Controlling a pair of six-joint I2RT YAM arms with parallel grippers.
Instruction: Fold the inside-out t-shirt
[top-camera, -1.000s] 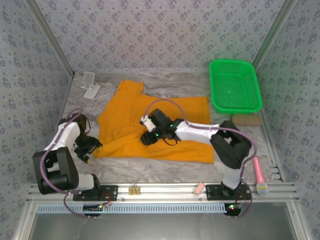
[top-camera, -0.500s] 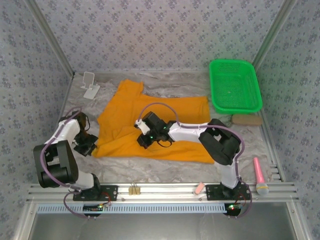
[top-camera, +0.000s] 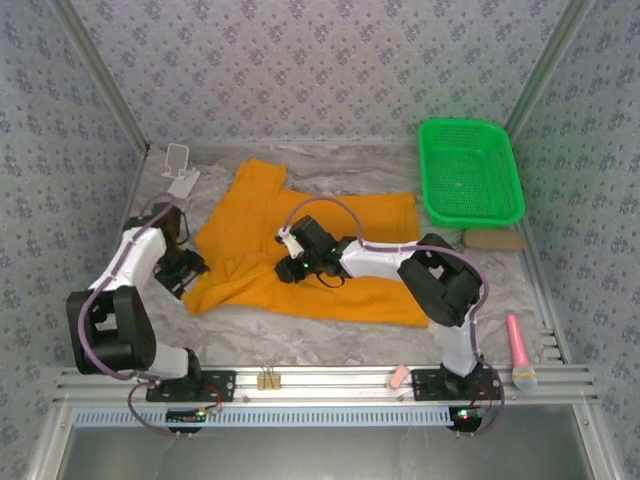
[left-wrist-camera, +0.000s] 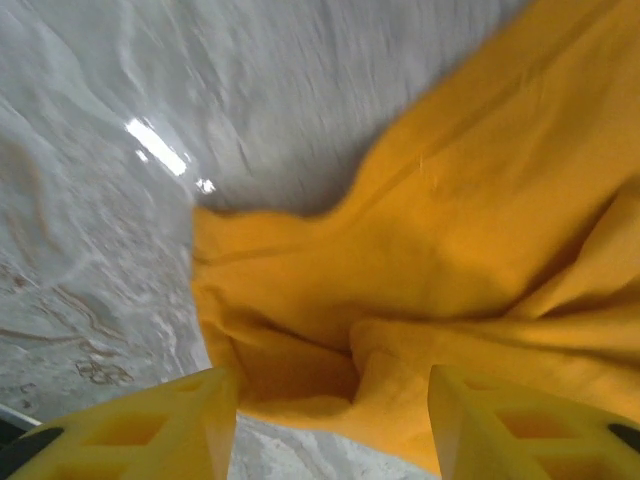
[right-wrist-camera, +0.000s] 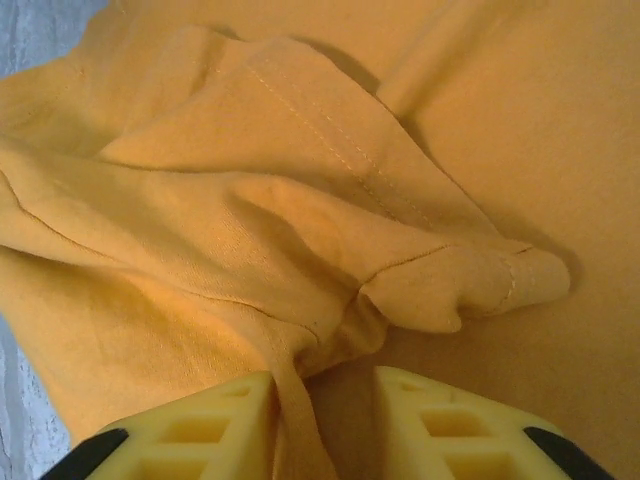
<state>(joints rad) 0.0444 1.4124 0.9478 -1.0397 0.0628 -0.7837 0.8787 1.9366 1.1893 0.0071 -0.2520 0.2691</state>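
A crinkled grey table cover (top-camera: 330, 335) bears a wrinkled orange cotton t-shirt (top-camera: 250, 225), spread at mid-table. The left gripper (left-wrist-camera: 330, 390) straddles the shirt's near-left edge with its fingers wide apart. The right gripper (right-wrist-camera: 322, 390), left of the shirt's centre, has its fingers narrowly apart around a fold.

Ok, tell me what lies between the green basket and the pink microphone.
A tan oblong block lies just in front of the basket; from it to the microphone the crinkled cover is bare. The top view shows this.

t-shirt (top-camera: 250, 215) and green basket (top-camera: 472, 214) on table (top-camera: 340, 340)
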